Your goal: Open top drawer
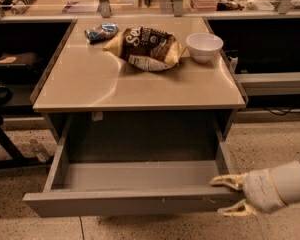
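Observation:
The top drawer (135,201) is a wide grey metal drawer pulled far out from under the beige counter (135,79). Its plain grey inside (140,174) holds nothing. My gripper (230,196) is at the drawer's front right corner, at the lower right of the camera view. One pale finger (226,181) lies over the top edge of the front panel and the other (234,211) sits below it, in front of the panel. The fingers stand apart on either side of the panel's edge.
On the counter lie a brown and yellow chip bag (146,46), a small blue can (101,31) and a white bowl (204,46). Dark shelving stands at left and right. The speckled floor (270,144) lies around the cabinet.

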{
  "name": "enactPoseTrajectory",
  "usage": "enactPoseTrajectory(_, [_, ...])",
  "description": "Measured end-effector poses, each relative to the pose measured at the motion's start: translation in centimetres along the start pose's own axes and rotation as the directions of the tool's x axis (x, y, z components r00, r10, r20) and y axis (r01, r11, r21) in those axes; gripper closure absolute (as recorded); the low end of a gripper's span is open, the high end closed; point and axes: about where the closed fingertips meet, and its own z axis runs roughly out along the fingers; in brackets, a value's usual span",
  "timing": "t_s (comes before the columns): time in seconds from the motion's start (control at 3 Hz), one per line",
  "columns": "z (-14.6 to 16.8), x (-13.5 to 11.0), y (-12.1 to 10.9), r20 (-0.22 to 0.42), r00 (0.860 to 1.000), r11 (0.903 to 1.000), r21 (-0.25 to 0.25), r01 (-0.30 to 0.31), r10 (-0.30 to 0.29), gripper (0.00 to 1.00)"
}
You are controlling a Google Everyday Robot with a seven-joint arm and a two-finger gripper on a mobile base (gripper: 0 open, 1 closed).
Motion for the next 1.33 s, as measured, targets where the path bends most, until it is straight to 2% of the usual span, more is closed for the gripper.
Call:
enactPoseTrajectory(0.33, [-0.3,-0.74,1.51,0.003,1.0,0.9995,-0.019,0.025,-0.025,0.85])
enactPoseTrajectory(0.67, [-0.44,-0.88,1.48,0.003,1.0,0.9995,-0.019,0.026,-0.026,1.0])
enactPoseTrajectory(1.0, [-0.44,-0.88,1.48,0.003,1.0,0.9995,-0.019,0.026,-0.026,0.81])
enactPoseTrajectory(1.33, [-0.43,-0.88,1.48,0.003,1.0,0.9995,-0.019,0.026,-0.026,0.58])
